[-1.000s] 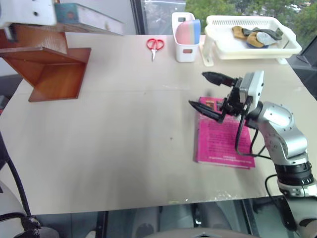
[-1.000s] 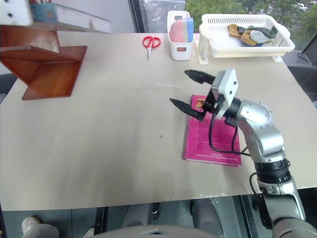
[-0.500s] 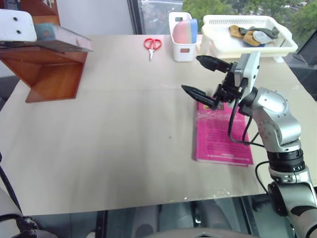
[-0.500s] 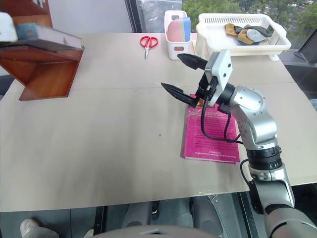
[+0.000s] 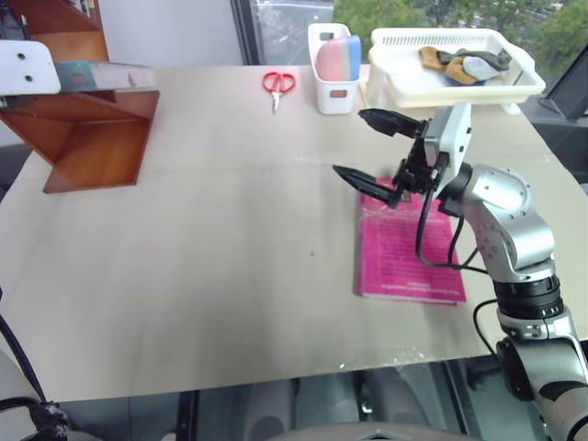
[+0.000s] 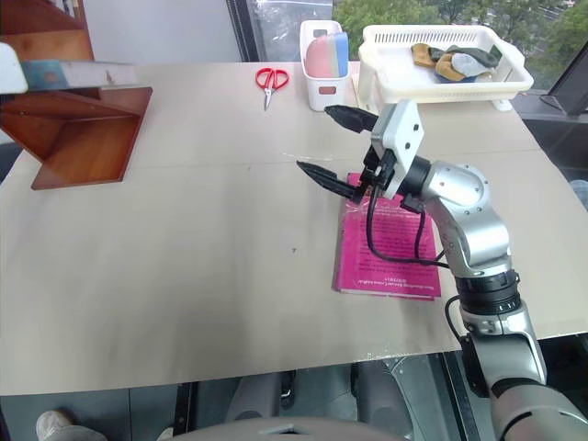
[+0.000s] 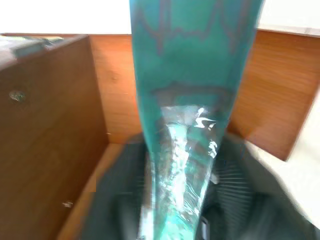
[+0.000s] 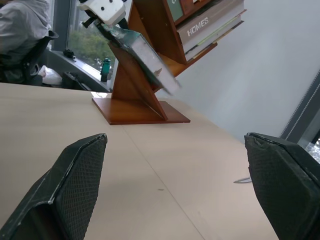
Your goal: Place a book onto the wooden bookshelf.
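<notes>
The teal-green book [image 5: 106,75] is nearly flat along a lower board of the wooden bookshelf [image 5: 92,138] at the table's far left. My left gripper [image 5: 57,73] is at the book's left end; in the left wrist view the book [image 7: 192,90] runs straight out from it, with shelf boards [image 7: 45,130] on both sides. My right gripper [image 5: 377,150] hangs open and empty above the top edge of a magenta-pink book [image 5: 409,253] that lies flat on the table. From the right wrist view the book [image 8: 142,52] slants across the shelf [image 8: 145,95].
Red scissors [image 5: 277,84], a white holder [image 5: 335,78] and a white basket [image 5: 450,73] with small items line the far edge. Upper shelves hold other books [image 8: 210,25]. A person in a grey top [image 8: 22,35] sits beyond the table.
My left gripper has moved left and down, carrying the teal book further over the shelf board and levelling it. The right gripper has stayed over the pink book.
</notes>
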Controlling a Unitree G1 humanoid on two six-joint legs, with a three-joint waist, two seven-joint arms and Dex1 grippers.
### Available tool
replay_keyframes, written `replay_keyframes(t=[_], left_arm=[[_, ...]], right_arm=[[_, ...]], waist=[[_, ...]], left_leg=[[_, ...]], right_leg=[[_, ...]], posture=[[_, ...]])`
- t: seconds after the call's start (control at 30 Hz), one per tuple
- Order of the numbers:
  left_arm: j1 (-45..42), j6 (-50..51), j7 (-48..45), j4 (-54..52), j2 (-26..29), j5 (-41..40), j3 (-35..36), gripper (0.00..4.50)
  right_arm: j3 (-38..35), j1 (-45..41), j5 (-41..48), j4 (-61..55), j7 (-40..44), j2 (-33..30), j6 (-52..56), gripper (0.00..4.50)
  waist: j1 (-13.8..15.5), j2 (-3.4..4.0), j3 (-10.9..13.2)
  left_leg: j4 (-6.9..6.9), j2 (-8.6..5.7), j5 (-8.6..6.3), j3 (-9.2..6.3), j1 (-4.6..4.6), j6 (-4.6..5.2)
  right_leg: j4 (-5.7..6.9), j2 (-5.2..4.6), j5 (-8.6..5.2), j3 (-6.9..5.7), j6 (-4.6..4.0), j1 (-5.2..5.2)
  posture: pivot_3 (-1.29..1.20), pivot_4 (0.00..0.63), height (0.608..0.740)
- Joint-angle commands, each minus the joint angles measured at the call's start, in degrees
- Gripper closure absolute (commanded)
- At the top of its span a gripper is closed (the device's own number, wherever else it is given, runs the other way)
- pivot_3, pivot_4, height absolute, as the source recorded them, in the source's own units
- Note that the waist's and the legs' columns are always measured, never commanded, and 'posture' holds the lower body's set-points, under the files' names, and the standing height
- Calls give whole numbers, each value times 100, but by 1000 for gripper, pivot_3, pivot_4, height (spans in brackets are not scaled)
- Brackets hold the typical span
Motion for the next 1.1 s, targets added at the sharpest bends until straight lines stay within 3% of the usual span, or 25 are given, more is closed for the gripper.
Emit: replay_keyframes(t=[0.03, 0.1, 0.43, 0.53, 0.6, 0.7, 0.73, 0.83, 0.93, 1.1], left_arm=[[154, -146, 8, -117, 288, -301, 309, 490], [329, -246, 62, -261, 421, -458, 449, 33], [1495, -558, 205, -1251, 901, -1544, 1431, 33], [1829, -1347, 452, -1514, 907, -2101, 1858, 33], [2030, -1299, 119, -1764, 805, -2814, 2255, 33], [2949, 170, -871, -3333, 304, -5095, 3348, 33], [3489, 1201, -940, -4328, 75, -5996, 3696, 33], [4842, 3280, -174, -6794, -625, -7667, 4145, 33], [5754, 4143, 1034, -8237, -1685, -8272, 3929, 33], [7177, 4632, 1868, -8906, -2961, -8180, 3546, 33]], right_arm=[[-195, -320, 218, -67, 65, 93, -142, 0], [-224, -437, 327, 5, 46, 215, -150, 0], [-302, -734, 578, 325, 135, 522, -236, 0], [-332, -773, 627, 362, 145, 578, -229, 0], [-355, -772, 635, 378, 174, 573, -231, 0], [-384, -749, 654, 377, 168, 525, -153, 0], [-360, -691, 610, 334, 161, 466, -101, 0], [-293, -420, 522, 120, 89, 247, 179, 0], [-311, 73, 459, -90, 17, -85, 517, 0], [-618, 1214, 532, -836, -215, -527, 872, 0]], waist=[[-5, 1, 1], [-18, 1, 0], [18, 0, 0], [26, -4, -3], [29, -5, -3], [30, -1, -3], [26, 0, -3], [12, 3, -7], [16, 15, -15], [-8, 21, -18]], left_leg=[[6, 0, 0, 2, 1, 0], [8, 0, 0, 1, 4, 0], [12, 2, 2, -3, 6, -1], [16, 2, 3, -4, 6, -2], [18, 1, 3, -5, 6, -2], [20, 1, 3, -3, 6, -2], [20, 1, 4, -7, 8, -3], [23, 4, 5, -14, 12, -6], [29, 3, 5, -19, 16, -5], [23, 1, 5, -8, 64, -5]], right_leg=[[8, -1, 0, 2, 0, 0], [16, 0, 0, 3, 0, -2], [29, -1, 0, -2, 0, 0], [29, -2, 1, -3, 0, 2], [29, -3, 1, -4, -1, 4], [35, -5, 1, -4, -1, 4], [36, -5, 1, -7, -1, 6], [39, -9, 2, -8, -1, 15], [42, -8, 2, -8, 0, 21], [49, 4, 3, 12, -1, 50]], posture=[[0, 150, 740], [0, 150, 740], [0, 150, 740], [0, 150, 740], [0, 150, 740], [0, 150, 740], [0, 150, 740], [0, 150, 740], [0, 150, 740], [0, 150, 740]])
